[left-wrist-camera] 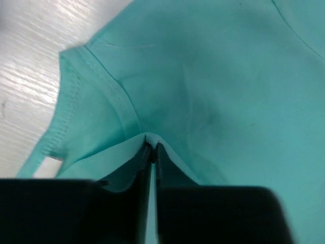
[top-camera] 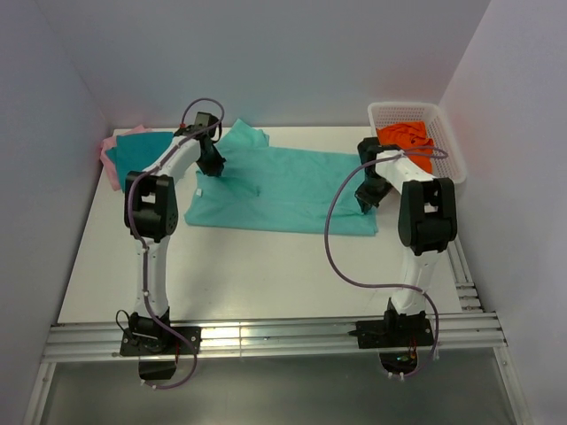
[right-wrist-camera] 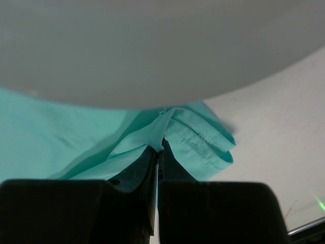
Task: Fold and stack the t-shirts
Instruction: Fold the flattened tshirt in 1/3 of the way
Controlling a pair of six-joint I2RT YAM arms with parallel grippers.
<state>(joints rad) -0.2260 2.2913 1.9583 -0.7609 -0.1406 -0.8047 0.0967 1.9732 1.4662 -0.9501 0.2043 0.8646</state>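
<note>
Large mint-green tee lies spread across table's far half. L gripper jaws pinch its left end, R gripper jaws its right-end hem. The teal tee & pink tee sit at far-left corner.

The pink cotton t-shirt shows only a thin edge from under the darker teal t-shirt. The tips of my left hand and right hand are buried in pinched folds of the light mint-green t-shirt. A blurred pale grey shape fills the upper half of the right wrist view, and I cannot tell what it is. The orange cloth in the white plastic basket is too crumpled to identify.
</note>
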